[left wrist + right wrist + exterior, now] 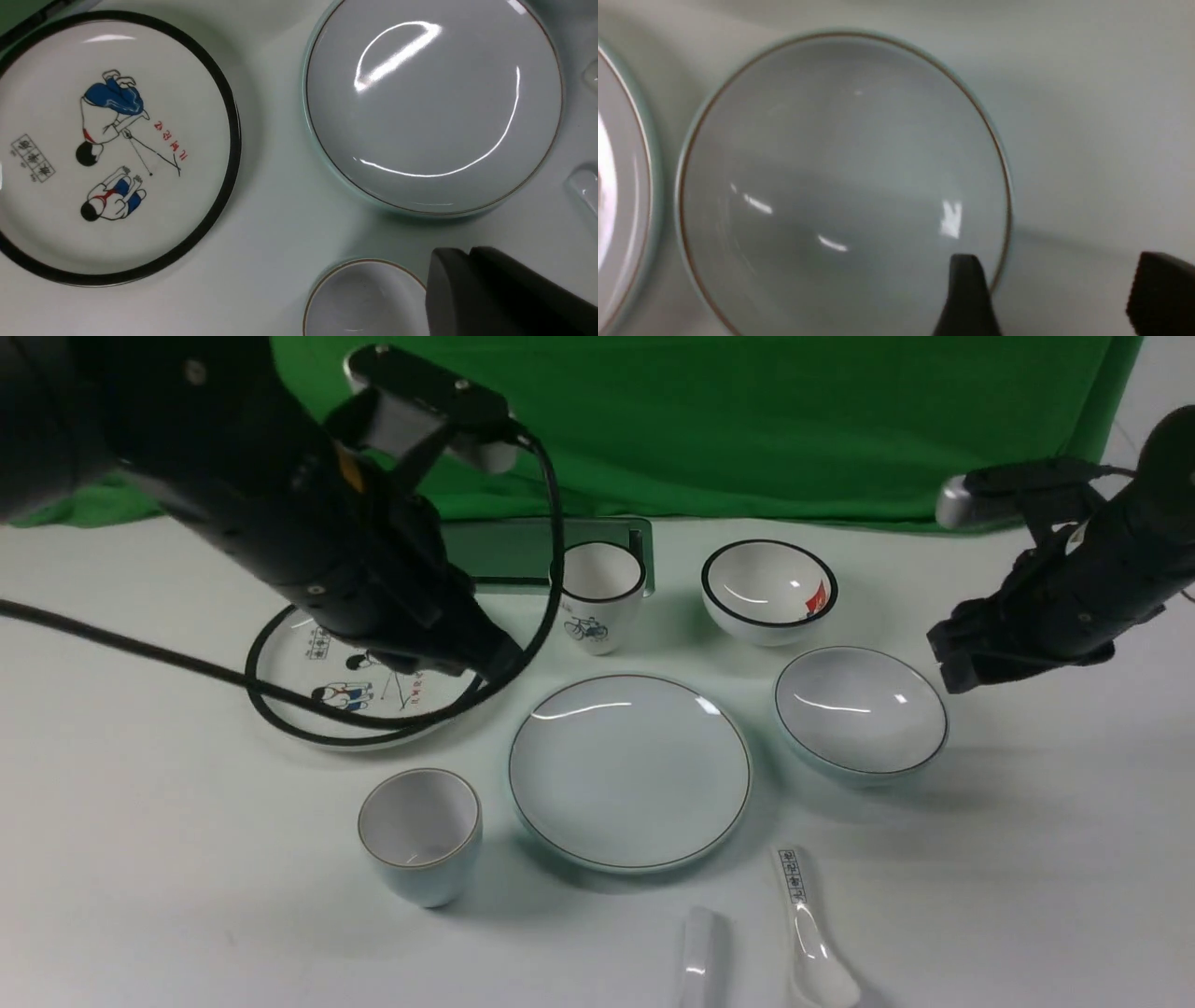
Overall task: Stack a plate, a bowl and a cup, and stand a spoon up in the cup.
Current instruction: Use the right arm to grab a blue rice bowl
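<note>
Two hands: right hand (1059,261) spread, empty — hovering over bowl (840,163) right edge; left hand (460,254) clenched, empty, near cup (364,298).

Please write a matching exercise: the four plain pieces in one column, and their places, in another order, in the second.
1. plain pale round plate
2. plain pale shallow wide bowl
3. plain pale handleless cup
4. plain glossy white ceramic spoon

A. near edge of the table, beside the spoon with printed characters
B. robot's right, nearer than the black-rimmed bowl with a red mark
C. middle, between two pale pieces
D. robot's left, nearer than the black-rimmed cartoon plate

Pairs: 1-C, 2-B, 3-D, 4-A
</note>
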Controlling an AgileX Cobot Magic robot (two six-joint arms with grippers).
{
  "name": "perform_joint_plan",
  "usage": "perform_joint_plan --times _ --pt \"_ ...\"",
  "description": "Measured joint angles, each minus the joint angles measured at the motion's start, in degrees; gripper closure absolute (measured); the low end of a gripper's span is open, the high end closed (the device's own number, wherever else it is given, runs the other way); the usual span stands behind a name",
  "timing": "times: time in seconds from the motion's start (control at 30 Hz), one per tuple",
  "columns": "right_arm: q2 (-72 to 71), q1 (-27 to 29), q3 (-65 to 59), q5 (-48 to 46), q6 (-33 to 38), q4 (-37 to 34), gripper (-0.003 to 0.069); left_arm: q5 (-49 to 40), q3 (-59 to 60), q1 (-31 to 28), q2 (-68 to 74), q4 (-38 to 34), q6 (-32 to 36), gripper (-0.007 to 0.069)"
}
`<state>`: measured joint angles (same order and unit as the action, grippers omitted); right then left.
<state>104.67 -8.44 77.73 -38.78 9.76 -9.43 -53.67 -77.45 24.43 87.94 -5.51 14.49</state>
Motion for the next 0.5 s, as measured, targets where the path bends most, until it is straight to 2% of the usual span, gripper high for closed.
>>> perform_joint_plan --times 0.13,0.27,0.33,0.37,0.4,0.5 --pt "3.9 0.0 0.6 2.6 0.0 -1.8 0.0171 -0.4 0.0 0.0 2.4 0.1 0.7 0.0652" --pt "6.9 0.0 0.6 3.5 0.0 -2.3 0.0229 -0.3 0.0 0.0 3.0 0.2 0.9 0.0652" --pt "8.0 0.0 0.6 3.6 0.0 -2.3 0.0328 -0.1 0.0 0.0 3.1 0.4 1.0 0.0652" --pt "8.1 0.0 0.6 3.6 0.0 -2.3 0.0347 -0.1 0.0 0.0 3.1 0.5 1.0 0.0652" --pt "8.1 0.0 0.6 3.6 0.0 -2.3 0.0430 0.1 0.0 0.0 3.1 0.8 1.1 0.0652" --pt "8.1 0.0 0.7 4.1 -0.3 -2.7 0.0555 0.0 0.0 0.0 3.1 1.2 1.1 0.0652"
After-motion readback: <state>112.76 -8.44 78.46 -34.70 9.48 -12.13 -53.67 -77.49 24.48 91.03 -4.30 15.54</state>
